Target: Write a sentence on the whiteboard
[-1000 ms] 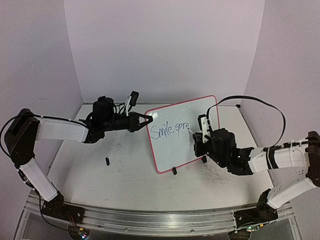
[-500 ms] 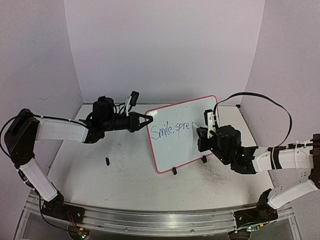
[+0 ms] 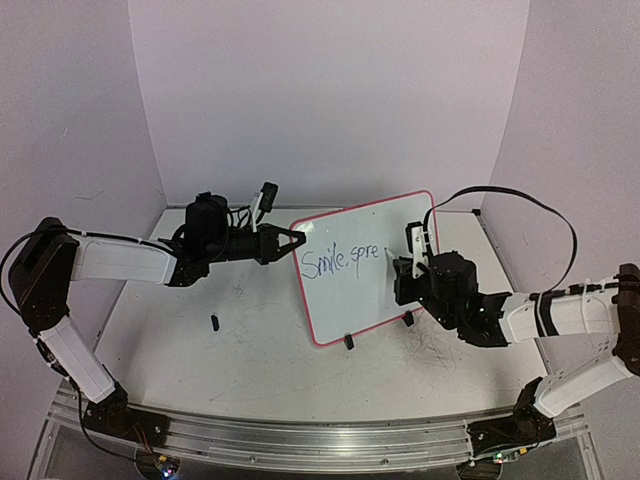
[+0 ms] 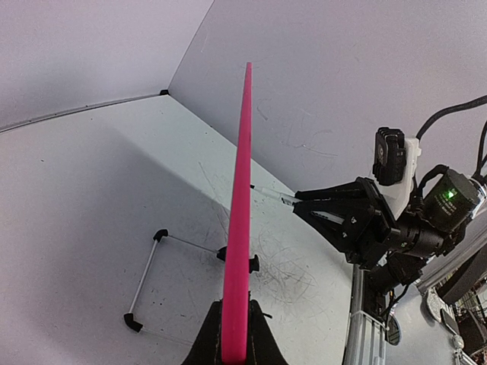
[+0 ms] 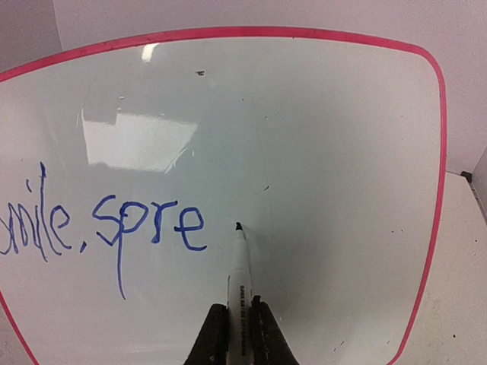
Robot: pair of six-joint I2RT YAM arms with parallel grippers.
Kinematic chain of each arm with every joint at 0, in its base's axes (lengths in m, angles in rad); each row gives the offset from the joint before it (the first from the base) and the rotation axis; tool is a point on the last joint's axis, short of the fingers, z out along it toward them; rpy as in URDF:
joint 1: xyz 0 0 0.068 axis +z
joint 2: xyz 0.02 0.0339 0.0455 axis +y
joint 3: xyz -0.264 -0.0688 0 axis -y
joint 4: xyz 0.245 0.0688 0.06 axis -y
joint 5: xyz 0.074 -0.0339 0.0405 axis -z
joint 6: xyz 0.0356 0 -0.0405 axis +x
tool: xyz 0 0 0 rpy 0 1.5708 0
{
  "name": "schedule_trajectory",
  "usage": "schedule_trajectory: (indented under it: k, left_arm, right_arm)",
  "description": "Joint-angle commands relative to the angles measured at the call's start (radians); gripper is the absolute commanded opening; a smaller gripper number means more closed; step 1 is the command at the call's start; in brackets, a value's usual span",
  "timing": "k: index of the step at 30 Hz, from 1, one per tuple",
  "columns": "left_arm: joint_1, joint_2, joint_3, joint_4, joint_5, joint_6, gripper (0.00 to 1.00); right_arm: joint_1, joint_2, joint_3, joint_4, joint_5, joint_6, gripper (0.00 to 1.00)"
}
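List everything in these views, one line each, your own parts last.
whiteboard: one, white with pink rim, standing mid-table
writing: one line, blue, "Smile, spre", on the whiteboard
marker: one, white, tip at the whiteboard right of the writing
feet: two, black, under the whiteboard's bottom edge
small piece: one, black, on the table left of the whiteboard
table: one, scuffed white, underneath
arms: two, white and black, flanking the whiteboard
left end effector: one, black, clamped on the whiteboard's left edge
right end effector: one, black, gripping the marker
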Motion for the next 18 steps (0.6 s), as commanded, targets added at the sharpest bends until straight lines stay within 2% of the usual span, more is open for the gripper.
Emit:
schedule_trajectory:
  k: [1,18]
  left_arm:
    - [-0.021,-0.006,-0.012,-0.108,0.014,0.083,0.0]
    - [-0.022,-0.006,-0.011,-0.108,0.013,0.085,0.0]
  right_arm:
    - [-0.006,0.019,0.045,0.034,0.004,-0.014,0.0]
    - [-0.004,0.016,0.035,0.026,-0.073,-0.04,0.0]
